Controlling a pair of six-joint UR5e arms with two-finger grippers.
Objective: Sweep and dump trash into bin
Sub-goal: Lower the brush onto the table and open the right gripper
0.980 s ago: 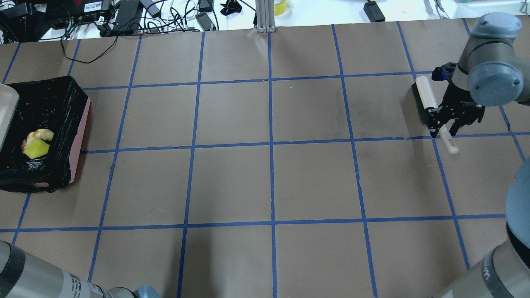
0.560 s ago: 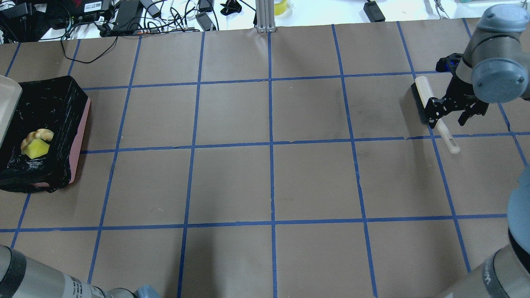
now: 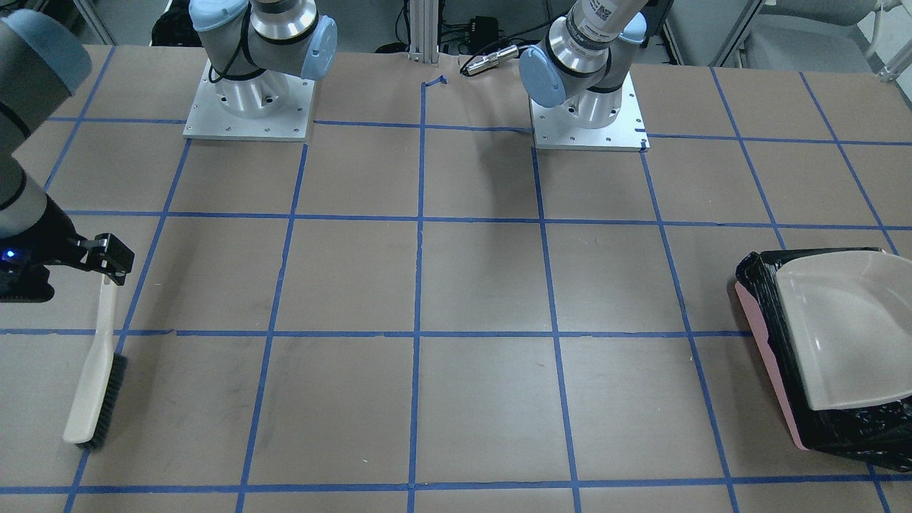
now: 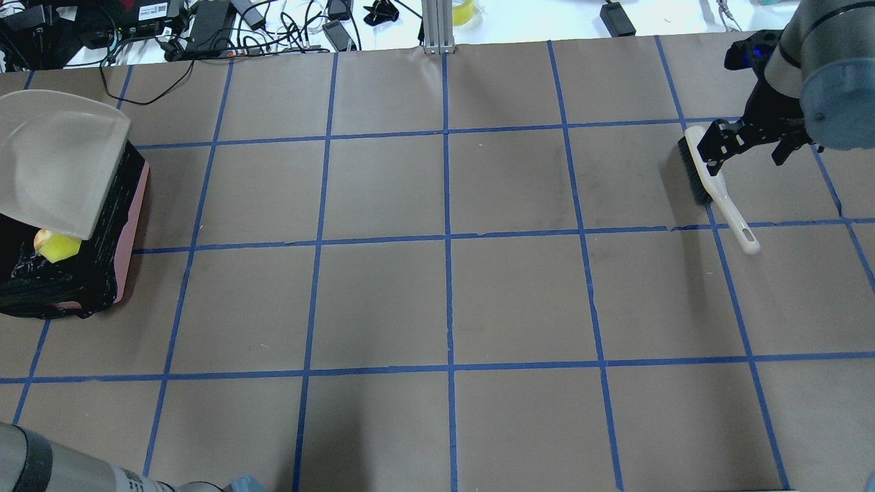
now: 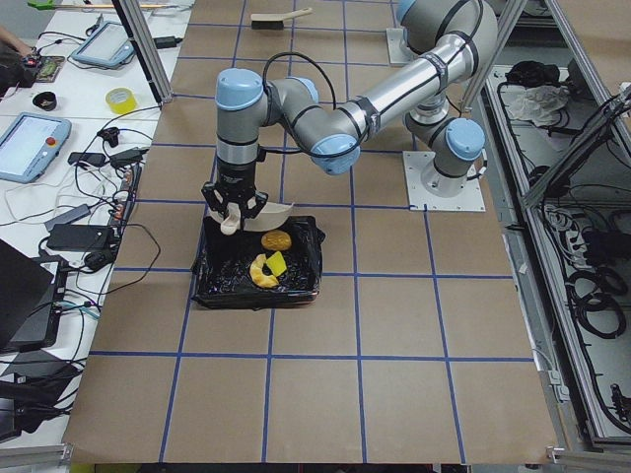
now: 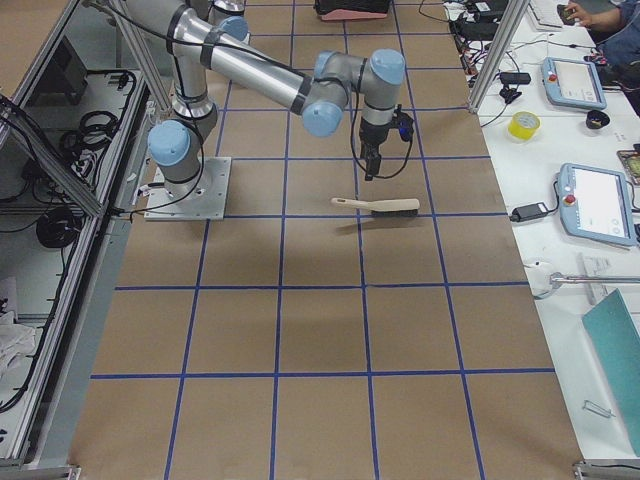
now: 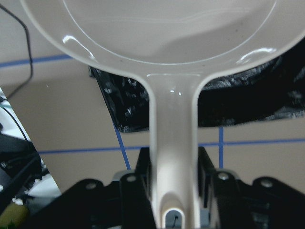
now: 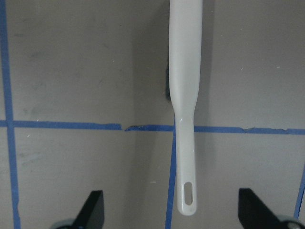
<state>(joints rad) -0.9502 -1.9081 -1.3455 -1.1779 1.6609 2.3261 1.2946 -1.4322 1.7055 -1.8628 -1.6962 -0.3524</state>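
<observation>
The pink bin [image 4: 131, 225] with its black bag stands at the table's left end. In the exterior left view the potato-like lump [image 5: 276, 240] and the croissant-like piece [image 5: 262, 272] lie inside the bin [image 5: 296, 288]. Only the yellow-green wedge [image 4: 58, 247] and part of the croissant-like piece show from overhead. My left gripper [image 7: 174, 167] is shut on the handle of the cream dustpan [image 4: 58, 164], which hangs tilted over the bin. My right gripper [image 4: 748, 152] is open and empty, above the brush [image 4: 704, 171] lying on the table. In the right wrist view its jaws stand wide on either side of the brush handle [image 8: 185, 143].
Cables and power bricks [image 4: 205, 27] lie beyond the table's far edge. The arm bases [image 3: 249, 107] stand at the robot's side of the table. Blue tape lines [image 4: 448, 239] grid the brown table top.
The dustpan has swung in from the left and now covers most of the bin. My right gripper has lifted and drawn back from the brush, which stays lying in place.
</observation>
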